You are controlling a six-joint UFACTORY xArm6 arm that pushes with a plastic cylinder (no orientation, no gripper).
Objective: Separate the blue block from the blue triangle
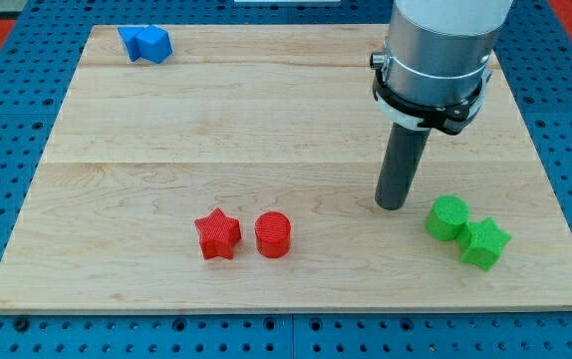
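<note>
Green star (484, 243) and cylinder (448, 217) sit just right of your tip (393, 204); blue block (154, 43) and triangle (130, 42) touch, far up-left; tip holds nothing.

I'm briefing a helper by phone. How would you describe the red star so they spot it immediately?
Start at the wooden board and follow its bottom edge to the pair of red plastic blocks left of centre. The red star-shaped block is the left one, close beside the red cylinder; it has points, while its neighbour is round.
</note>
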